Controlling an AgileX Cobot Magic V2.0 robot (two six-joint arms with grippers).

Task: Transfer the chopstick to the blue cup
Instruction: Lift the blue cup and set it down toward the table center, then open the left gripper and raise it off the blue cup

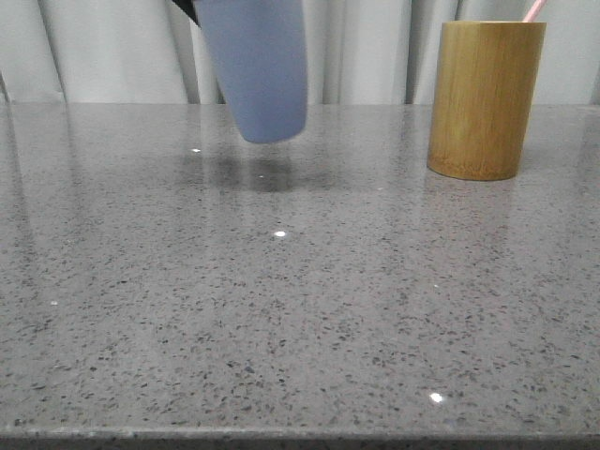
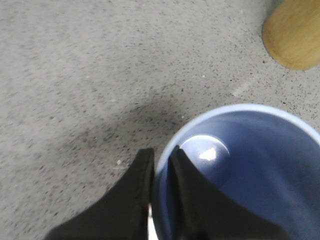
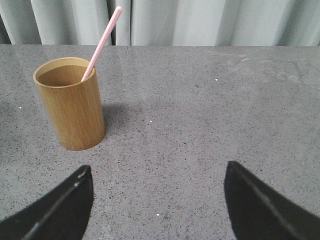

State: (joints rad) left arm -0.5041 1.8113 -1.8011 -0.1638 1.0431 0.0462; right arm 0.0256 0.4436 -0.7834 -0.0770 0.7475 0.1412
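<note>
My left gripper (image 2: 161, 170) holds the blue cup (image 1: 255, 66) by its rim. One finger (image 2: 131, 197) is outside the cup wall and the other finger is inside, and they pinch the wall tight between them. In the left wrist view I look down into the cup (image 2: 240, 175). I see its round bottom with a bright shiny spot.

In the front view the cup is up in the air, above the table (image 1: 281, 309). It leans a little. Its dark shadow lies on the table just under it. The cup is at the back of the table, left of the middle.

The chopstick (image 3: 102, 42) is pink and thin. It stands in the tan cup (image 3: 71, 104) and leans against the rim, with its top poking out high above. In the front view I see just the pink tip (image 1: 533, 10) sticking out of the tan cup (image 1: 485, 98), which stands upright at the back right of the table. The blue cup and the tan cup are well apart.

My right gripper (image 3: 157, 200) is wide open. Its two dark fingers (image 3: 60, 210) are far apart and hold nothing. It hangs over the bare table, near the tan cup but not touching it.

Grey curtains (image 3: 200, 22) hang behind the table.
</note>
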